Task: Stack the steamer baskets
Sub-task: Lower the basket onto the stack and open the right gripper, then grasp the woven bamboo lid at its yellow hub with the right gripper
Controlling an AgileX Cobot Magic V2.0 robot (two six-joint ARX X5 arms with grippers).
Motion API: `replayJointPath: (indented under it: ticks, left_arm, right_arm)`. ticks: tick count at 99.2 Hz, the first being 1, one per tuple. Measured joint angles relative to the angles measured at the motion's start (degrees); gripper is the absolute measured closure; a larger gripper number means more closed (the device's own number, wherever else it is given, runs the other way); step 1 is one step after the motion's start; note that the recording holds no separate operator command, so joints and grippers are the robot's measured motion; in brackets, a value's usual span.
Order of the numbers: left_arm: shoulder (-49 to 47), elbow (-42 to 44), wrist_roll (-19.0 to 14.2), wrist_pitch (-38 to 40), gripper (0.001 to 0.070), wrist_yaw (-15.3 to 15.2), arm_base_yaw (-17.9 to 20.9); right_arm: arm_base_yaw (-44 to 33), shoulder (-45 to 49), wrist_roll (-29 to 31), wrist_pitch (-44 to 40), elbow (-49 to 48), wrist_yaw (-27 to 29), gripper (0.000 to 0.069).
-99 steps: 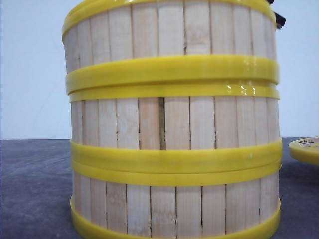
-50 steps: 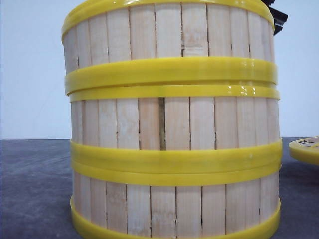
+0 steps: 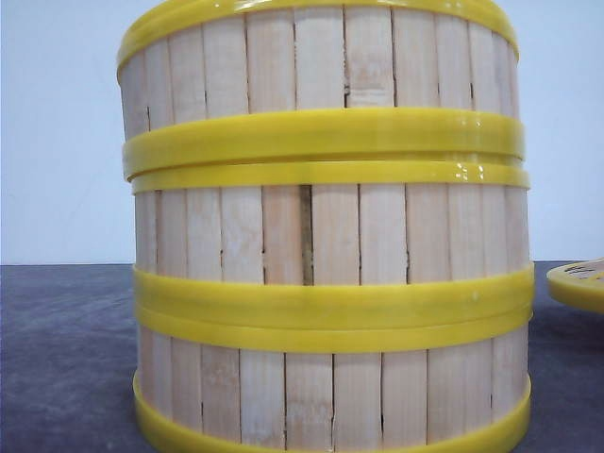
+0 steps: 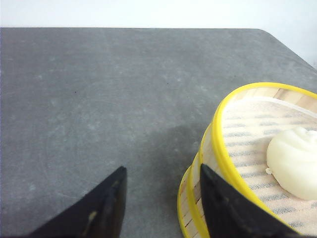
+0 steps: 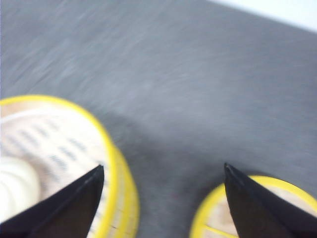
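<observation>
Three steamer baskets stand stacked in the front view: the top one (image 3: 321, 57), the middle one (image 3: 321, 231) and the bottom one (image 3: 321, 396). They fill most of that view and sit squarely on each other. My left gripper (image 4: 162, 168) is open above the table, one finger just outside the top basket's yellow rim (image 4: 218, 148), holding nothing. My right gripper (image 5: 163, 166) is open too, wide apart over the grey table, with the stack's rim (image 5: 115, 163) under one finger. Neither gripper shows in the front view.
A white bun (image 4: 294, 161) lies on the slatted floor of the top basket. A flat yellow slotted lid (image 3: 578, 283) rests on the table right of the stack, also under my right finger as the lid (image 5: 213, 218). The grey table (image 4: 99, 89) reaches to a pale wall.
The dark gripper part seen at the stack's upper right has left the front view. The right wrist view is blurred by motion. The top basket has settled slightly down and to the left; the lower two have not moved.
</observation>
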Motion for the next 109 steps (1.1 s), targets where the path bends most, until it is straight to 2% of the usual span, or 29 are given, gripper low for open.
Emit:
replayJointPath:
  ticks: [11, 22, 30, 44, 58, 75, 86, 96, 109]
  left_arm:
    - [0.0, 0.0, 0.0, 0.0, 0.0434, 0.0, 0.0]
    - [0.0, 0.0, -0.02, 0.0, 0.0434, 0.0, 0.0]
    - [0.0, 0.0, 0.0, 0.0, 0.0434, 0.02, 0.0]
    - [0.0, 0.0, 0.0, 0.02, 0.0434, 0.02, 0.0]
    - [0.0, 0.0, -0.02, 0.09, 0.0434, 0.02, 0.0]
    - [0.0, 0.0, 0.0, 0.09, 0.0434, 0.02, 0.0]
    - [0.0, 0.0, 0.0, 0.04, 0.0434, 0.04, 0.0]
    - [0.0, 0.0, 0.0, 0.04, 0.0434, 0.11, 0.0]
    - [0.0, 0.0, 0.0, 0.04, 0.0434, 0.13, 0.0]
  right_arm:
    - [-3.17, -3.8, 1.46, -4.85, 0.22, 6.19, 0.0216]
    - [-8.74, -4.46, 2.25, -9.77, 0.22, 7.41, 0.0216]
    - [-12.98, -3.23, 2.27, -10.29, 0.22, 5.81, 0.0216]
    - [-20.22, 0.92, 2.12, -10.16, -0.17, -1.18, 0.0232]
    - [-25.4, 4.81, 1.88, -9.01, -3.96, -5.33, 0.0261]
    - [-29.62, 9.97, 1.03, -4.0, -13.44, -7.04, 0.0304]
    - [-31.41, 12.35, 0.98, -0.2, -18.29, -7.87, 0.0362]
    - [-32.11, 13.88, 0.98, 2.93, -20.0, -7.43, 0.0412]
    - [-32.11, 15.04, 0.98, 5.95, -20.15, -6.8, 0.0433]
